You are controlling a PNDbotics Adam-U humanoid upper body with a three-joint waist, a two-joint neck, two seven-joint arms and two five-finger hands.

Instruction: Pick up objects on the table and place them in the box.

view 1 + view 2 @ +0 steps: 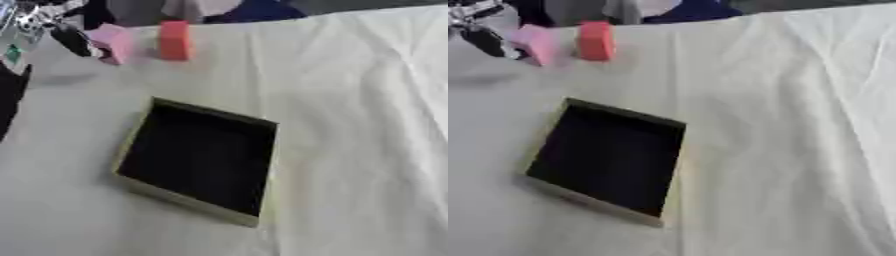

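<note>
Box empty; left hand fingers open beside pink block at bench far-left corner; orange block waits.

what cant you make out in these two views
- Left robot hand: blurred and cut by the top-left edge in both views; whether it grips the pink block is unclear.
- Right robot hand: in no view.
- Box inside: dark, contents unreadable.
- Orange block: blurred, no detail.
</note>
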